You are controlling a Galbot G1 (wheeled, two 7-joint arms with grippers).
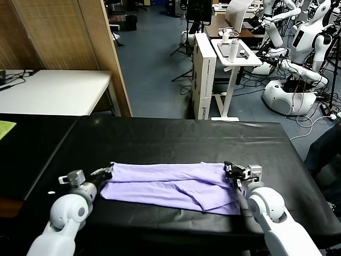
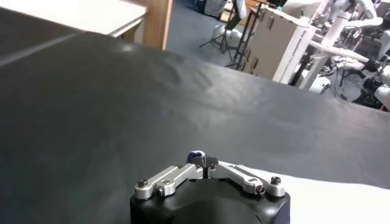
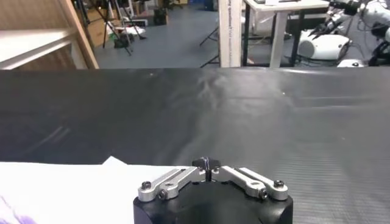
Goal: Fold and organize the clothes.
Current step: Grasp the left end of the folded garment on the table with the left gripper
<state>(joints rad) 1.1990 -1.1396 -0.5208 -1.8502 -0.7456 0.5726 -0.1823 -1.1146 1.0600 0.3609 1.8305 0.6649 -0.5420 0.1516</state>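
Observation:
The lavender T-shirt (image 1: pixel 170 184) lies as a long flat band across the near part of the black table (image 1: pixel 176 136). My left gripper (image 1: pixel 109 170) sits at the shirt's left end. In the left wrist view the left gripper (image 2: pixel 204 163) is shut, with a small fold of purple cloth pinched at its tips and pale cloth (image 2: pixel 335 195) beside it. My right gripper (image 1: pixel 230 169) is at the shirt's right end. In its wrist view the right gripper (image 3: pixel 207 164) is shut at the pale edge of the shirt. The shirt (image 3: pixel 73 189) reaches under one finger, and no cloth shows between the pads.
A yellow-green item (image 1: pixel 5 128) lies at the table's far left edge. Beyond the table are a white table (image 1: pixel 53 90), a wooden partition (image 1: pixel 80 42), a white cart (image 1: pixel 232 53) and other robots (image 1: pixel 298 69). Bare black tabletop stretches behind the shirt.

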